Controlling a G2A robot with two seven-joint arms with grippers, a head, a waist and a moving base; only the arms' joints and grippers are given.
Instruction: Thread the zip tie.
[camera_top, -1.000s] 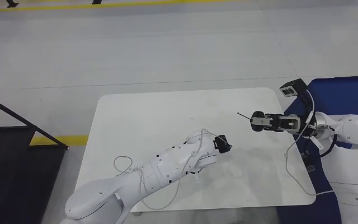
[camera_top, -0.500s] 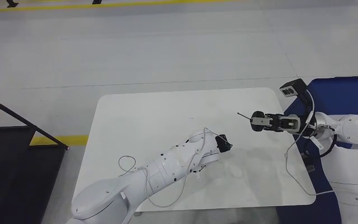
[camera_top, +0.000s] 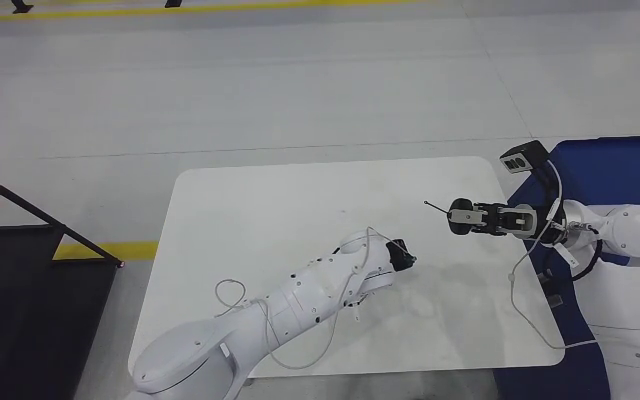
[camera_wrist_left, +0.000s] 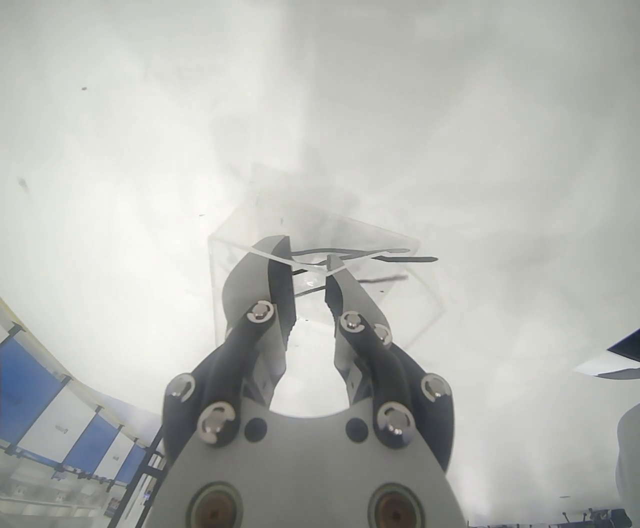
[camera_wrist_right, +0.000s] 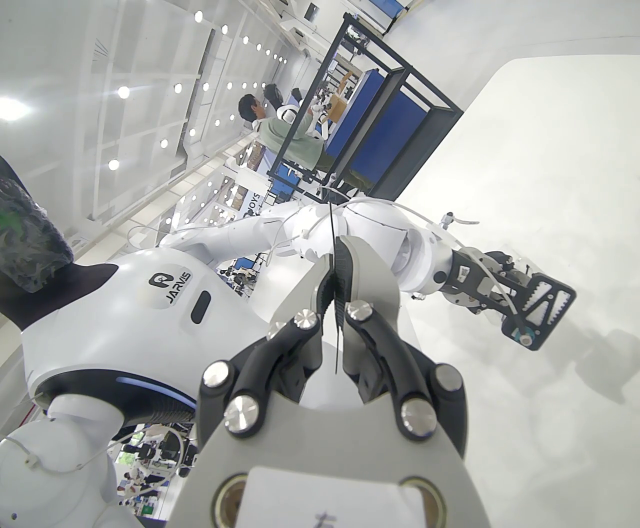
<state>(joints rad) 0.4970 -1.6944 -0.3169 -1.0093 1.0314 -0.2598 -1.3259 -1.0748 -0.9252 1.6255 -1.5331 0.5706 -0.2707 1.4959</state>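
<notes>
The right tool (camera_wrist_right: 336, 252) is clenched on a black zip tie (camera_wrist_right: 332, 220) above the counter (camera_top: 260, 220) near its right edge, the tie's tip pointing toward the counter's middle. Over that middle, the left tool (camera_wrist_left: 306, 260) is closing, fingers nearly shut at a clear box's (camera_wrist_left: 370, 227) rim; more ties (camera_wrist_left: 360, 252) lie inside.

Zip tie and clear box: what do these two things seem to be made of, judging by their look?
The zip tie looks like black plastic, perhaps nylon: a thin, matte strip that stays nearly straight. The clear box looks like glossy acrylic or another hard transparent plastic, though glass cannot be excluded: the surface behind shows through its walls, and its edges appear as bright lines.
</notes>
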